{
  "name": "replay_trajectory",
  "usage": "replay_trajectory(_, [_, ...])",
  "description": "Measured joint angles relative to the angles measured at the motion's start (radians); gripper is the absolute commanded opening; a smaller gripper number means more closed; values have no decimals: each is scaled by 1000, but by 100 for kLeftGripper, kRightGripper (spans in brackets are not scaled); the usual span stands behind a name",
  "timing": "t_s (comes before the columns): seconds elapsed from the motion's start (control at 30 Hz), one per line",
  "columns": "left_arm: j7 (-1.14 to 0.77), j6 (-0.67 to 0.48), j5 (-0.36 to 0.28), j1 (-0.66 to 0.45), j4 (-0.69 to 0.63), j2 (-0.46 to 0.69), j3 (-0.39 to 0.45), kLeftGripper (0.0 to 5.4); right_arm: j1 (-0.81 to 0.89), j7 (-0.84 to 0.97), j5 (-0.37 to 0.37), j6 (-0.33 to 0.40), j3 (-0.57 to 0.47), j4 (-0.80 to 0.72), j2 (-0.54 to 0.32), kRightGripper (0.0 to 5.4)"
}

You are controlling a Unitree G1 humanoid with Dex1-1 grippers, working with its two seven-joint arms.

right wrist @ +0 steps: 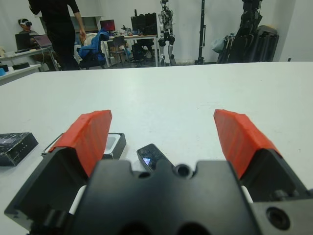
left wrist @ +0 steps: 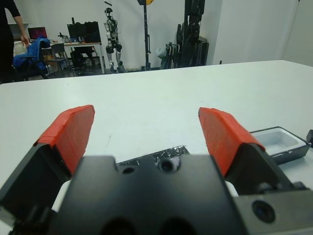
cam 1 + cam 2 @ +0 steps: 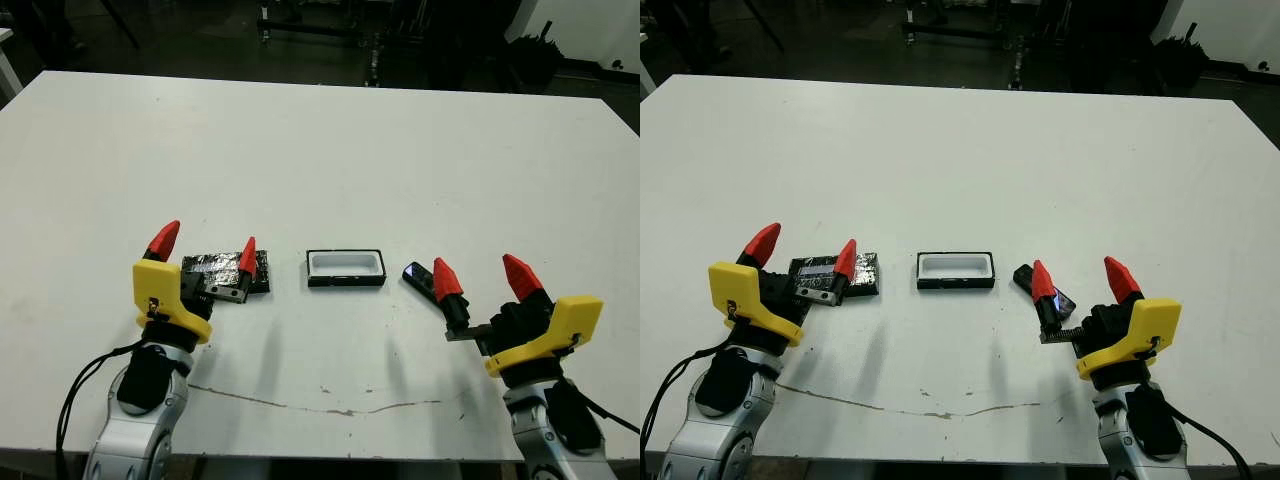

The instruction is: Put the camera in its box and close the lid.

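camera (image 3: 1052, 295) flat on the white worktop (image 3: 330, 150), lying at a slant, bluish glossy face up, partly hidden behind the inner red fingertip of the right pincer (image 3: 478, 279) in the head views. just beside the box (image 3: 346, 268), on its right, apart from it, not inside. box open, white lining showing, nothing in it, long side across the worktop, near the front middle. lid (image 3: 215, 268) to the left of the box, flat, crinkly and silver-glinting, separate from the tray and with a gap between them. left pincer (image 3: 205, 247) spread wide, holding nothing, hanging over the lid, its inner red fingertip in front of the lid's right part, outer fingertip off past the lid's left edge. right pincer likewise spread wide, gripping nothing, one fingertip over the camera's near end, the other well out to the right over bare worktop. from the right wrist, camera seen between the two red fingers (image 1: 88, 137), close to the black body, box beyond the left-hand one. thin dark crack-like line along the worktop's front part. beyond the far edge, dark stands and equipment; in the wrist views a person (image 1: 61, 29) in dark clothes standing by desks, and a humanoid robot (image 2: 112, 39) on a stand.
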Motion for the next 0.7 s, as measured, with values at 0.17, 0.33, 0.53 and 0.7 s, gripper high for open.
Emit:
replay_trajectory(0.17, [-8, 0, 0, 0, 0, 3, -6, 540, 0, 3, -1, 0, 1, -3, -11, 539])
replay_trajectory(0.33, [-10, 15, -2, 0, -2, 3, -11, 540, 0, 18, -1, 22, -1, -12, -38, 539])
replay_trajectory(0.53, [-8, 18, -2, 1, -7, 0, -14, 540, -44, 102, 54, 137, -89, -50, -187, 539])
replay_trajectory(0.7, [-5, 19, -3, 8, -14, -12, -20, 540, -166, 266, 189, 293, -189, -34, -406, 539])
